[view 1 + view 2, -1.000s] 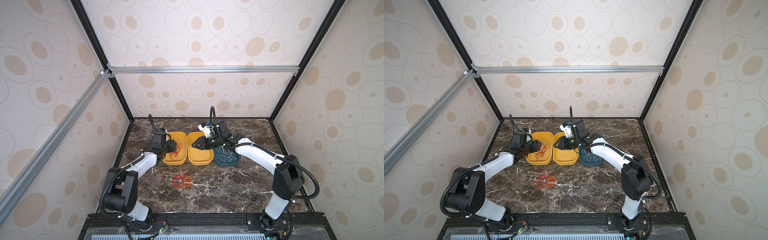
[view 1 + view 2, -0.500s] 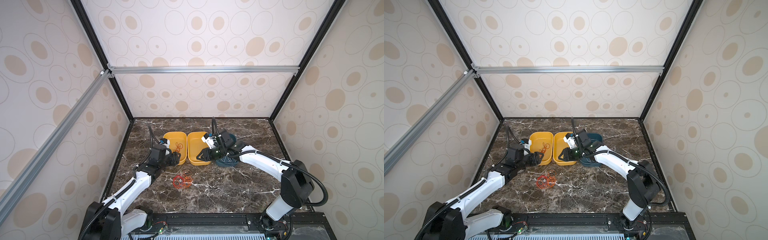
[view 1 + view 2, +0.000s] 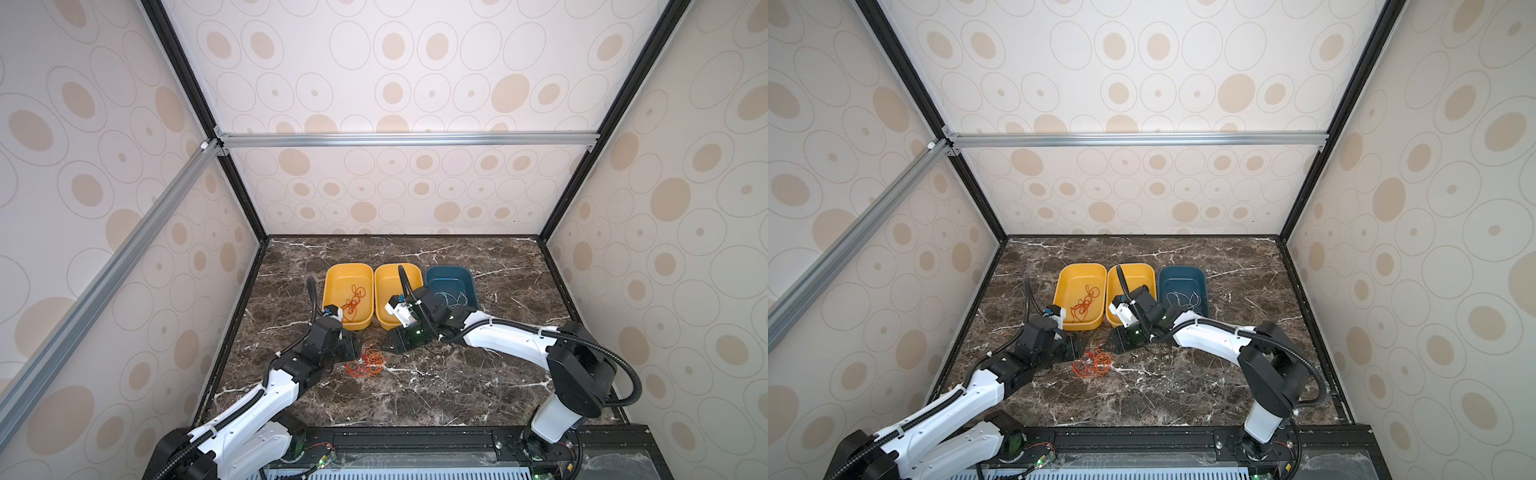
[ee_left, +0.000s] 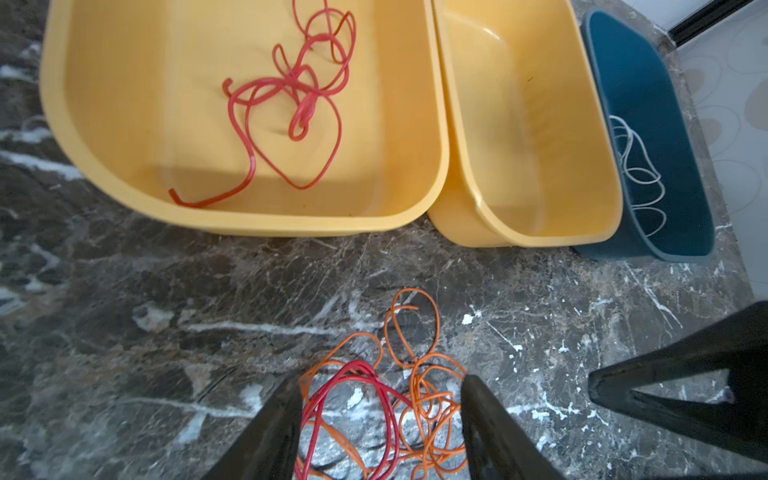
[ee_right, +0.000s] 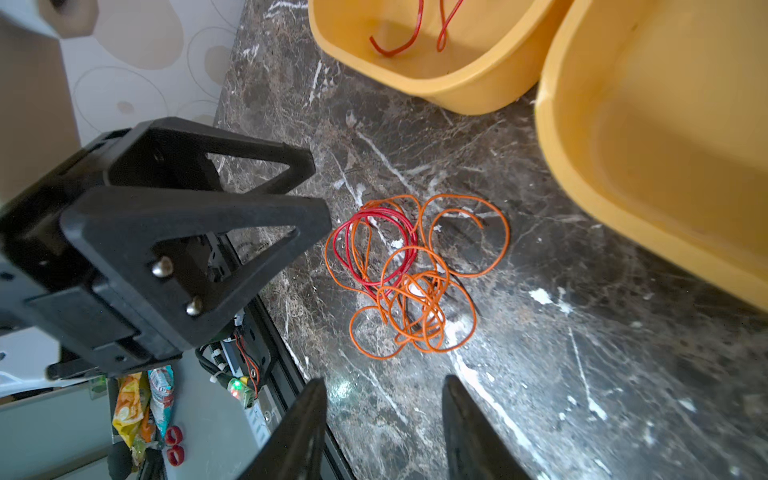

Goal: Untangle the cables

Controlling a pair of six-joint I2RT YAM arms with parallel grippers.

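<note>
A tangle of orange and red cables (image 3: 368,361) (image 3: 1094,361) lies on the marble table in front of the bins. My left gripper (image 4: 380,386) is open and low over it, one finger on each side of the tangle (image 4: 382,399). In both top views that gripper (image 3: 353,347) sits at the tangle's left edge. My right gripper (image 5: 384,386) is open with nothing between its fingers. It hovers just right of the tangle (image 5: 409,274) in a top view (image 3: 386,343). A loose red cable (image 4: 291,95) lies in the left yellow bin (image 3: 348,266). A white cable (image 4: 640,174) lies in the blue bin (image 3: 449,270).
The middle yellow bin (image 4: 519,124) holds nothing. The three bins stand side by side behind the tangle. Walls enclose the table on the left, right and back, and a black rail (image 3: 415,436) runs along the front edge.
Both arms have drawn back from the bins and come down towards the tangle on the table. The right gripper's jaws have spread wider.
</note>
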